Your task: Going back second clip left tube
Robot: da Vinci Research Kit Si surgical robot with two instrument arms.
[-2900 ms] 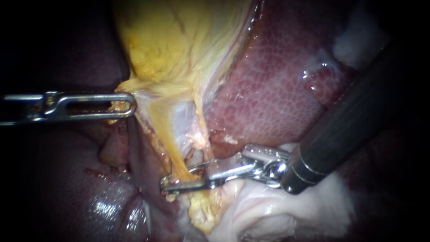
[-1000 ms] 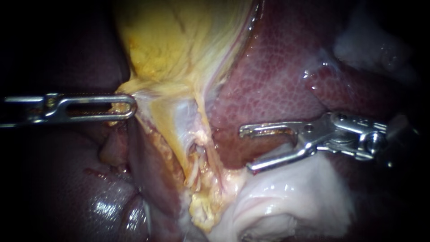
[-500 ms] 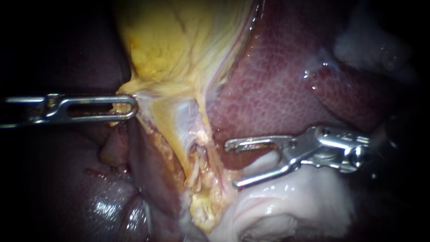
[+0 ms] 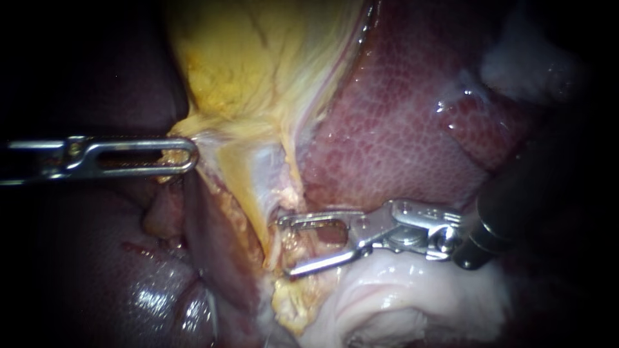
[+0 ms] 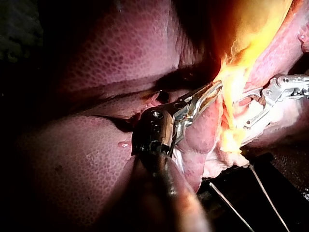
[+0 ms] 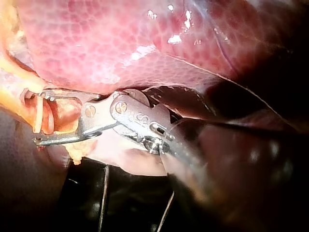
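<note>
The taut yellow tube sits just left of the silver right instrument's wide-open jaws. The left instrument's jaws clamp yellow gallbladder tissue.

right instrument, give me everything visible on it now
The right instrument comes in from the right: a dark shaft, a shiny metal wrist with pins, then two slim silver jaws, the upper one slotted. The jaws stand open, their tips just short of a yellowish tube, and no squeeze on it shows. The wrist lies low over pale tissue, beside the liver. Whether the jaws carry a clip cannot be told.
</note>
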